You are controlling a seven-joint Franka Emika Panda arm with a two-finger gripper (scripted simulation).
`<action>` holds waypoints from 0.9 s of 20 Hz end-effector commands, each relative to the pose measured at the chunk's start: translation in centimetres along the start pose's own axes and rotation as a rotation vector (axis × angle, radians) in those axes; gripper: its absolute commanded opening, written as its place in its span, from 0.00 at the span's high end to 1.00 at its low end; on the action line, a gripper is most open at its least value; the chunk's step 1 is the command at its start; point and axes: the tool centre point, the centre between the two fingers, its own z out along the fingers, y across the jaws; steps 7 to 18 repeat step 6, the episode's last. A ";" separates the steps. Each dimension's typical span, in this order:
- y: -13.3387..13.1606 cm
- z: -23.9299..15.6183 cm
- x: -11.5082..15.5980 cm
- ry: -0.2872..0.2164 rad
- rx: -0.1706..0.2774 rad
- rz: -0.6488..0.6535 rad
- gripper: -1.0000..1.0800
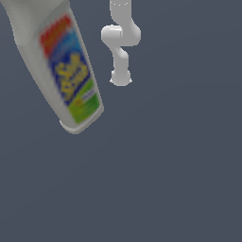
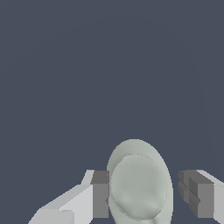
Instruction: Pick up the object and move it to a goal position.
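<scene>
The object, a white bottle with a red, blue, yellow and green label, fills the upper part of the exterior view's left. It is tilted, with its base toward the lower right and its top cut off by the frame edge. In the wrist view the object shows end-on as a pale oval between the two fingers of my gripper. One grey pad touches its side and the other sits close against the opposite side. The gripper itself is out of sight in the exterior view.
White arm links show small and far off at the top middle of the exterior view. Everything else in both views is a plain dark blue-grey surface.
</scene>
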 end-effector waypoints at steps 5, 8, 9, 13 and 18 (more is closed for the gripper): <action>-0.2 -0.9 0.6 0.013 0.010 0.001 1.00; -0.2 -0.9 0.6 0.013 0.010 0.001 1.00; -0.2 -0.9 0.6 0.013 0.010 0.001 1.00; -0.2 -0.9 0.6 0.013 0.010 0.001 1.00; -0.2 -0.9 0.6 0.013 0.010 0.001 1.00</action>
